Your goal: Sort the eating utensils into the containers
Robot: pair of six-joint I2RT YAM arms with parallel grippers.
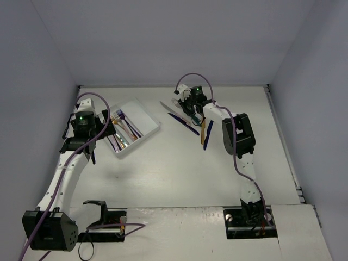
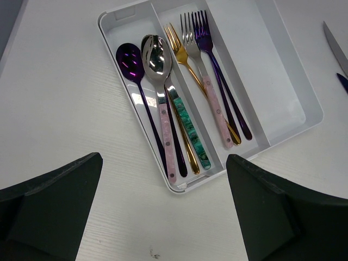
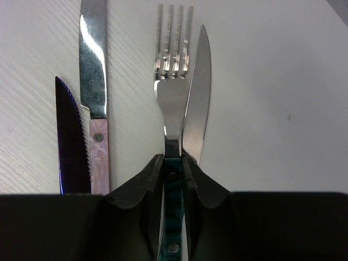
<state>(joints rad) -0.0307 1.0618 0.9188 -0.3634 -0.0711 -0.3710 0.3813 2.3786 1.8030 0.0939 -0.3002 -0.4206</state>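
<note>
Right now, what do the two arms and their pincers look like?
The left arm and right arm have white links, black joints and a purple cable each, with a green light near the wrist. The left pincer and right pincer have black, wedge-shaped fingers.

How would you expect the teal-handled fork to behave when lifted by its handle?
Probably stiff: the fork looks like solid polished metal. Its slim, glossy handle may slip or pivot in the right pincer. The knife lying close against it could get dragged along.
</note>
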